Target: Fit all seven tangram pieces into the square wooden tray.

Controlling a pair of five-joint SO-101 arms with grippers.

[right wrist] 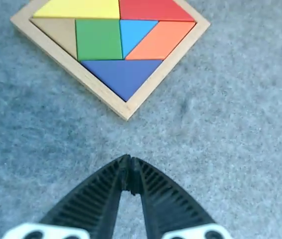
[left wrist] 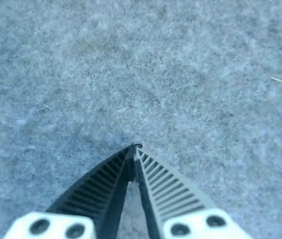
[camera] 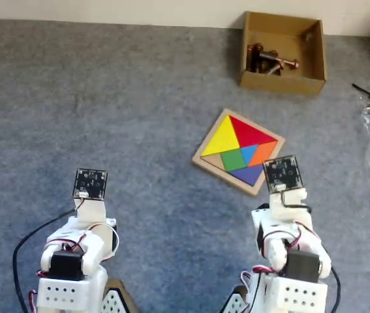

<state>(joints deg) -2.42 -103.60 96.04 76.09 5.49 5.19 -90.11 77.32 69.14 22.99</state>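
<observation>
Our left hand (left wrist: 133, 148), pressed closed and empty, hangs over the carpet, well apart from the tray (right wrist: 72, 65). That tray looks full, pieces (right wrist: 98, 39) flush, so we judge our right hand (right wrist: 129, 160), likewise closed and empty, sits idle beside its corner.

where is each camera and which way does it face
High view: fixed overhead, looking down on the tray and a cardboard box; left arm and right arm show.
Left wrist view: on the left arm, facing carpet; shut left tool shows.
Right wrist view: on the right arm, facing the tray's corner; shut right tool shows.
Shared: high and right wrist views both show the tray.
</observation>
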